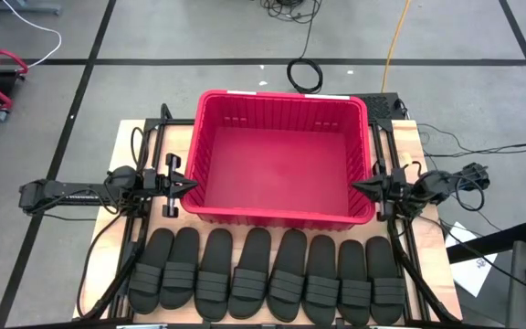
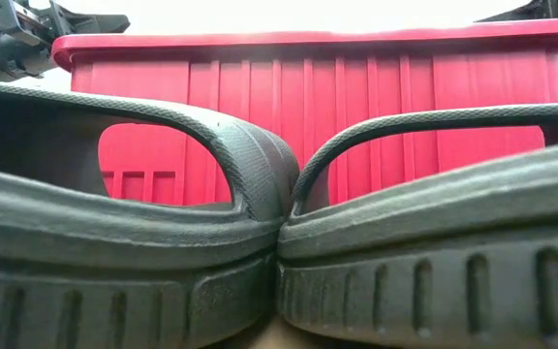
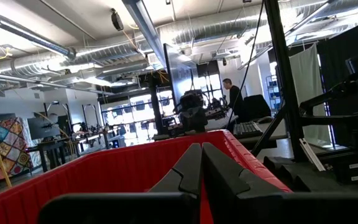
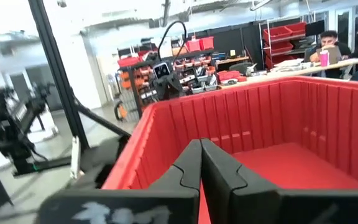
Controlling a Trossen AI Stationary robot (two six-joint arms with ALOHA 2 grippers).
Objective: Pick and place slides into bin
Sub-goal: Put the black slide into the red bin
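Note:
Several black slides (image 1: 268, 279) lie side by side in a row on the table's near part, soles down; two of them (image 2: 260, 242) fill the low view, touching at their edges. Behind them stands the red bin (image 1: 281, 157), with nothing in it. My left gripper (image 1: 193, 185) is shut and hovers at the bin's left wall, pointing toward it; its fingers (image 3: 199, 163) meet above the red rim. My right gripper (image 1: 354, 187) is shut at the bin's right wall, pointing over the bin's inside (image 4: 284, 162). Neither holds anything.
Black frame rails and cables run along both table sides (image 1: 140, 238). Cables (image 1: 306, 73) lie on the floor behind the bin. People sit and stand in the room far beyond the table (image 4: 328, 46).

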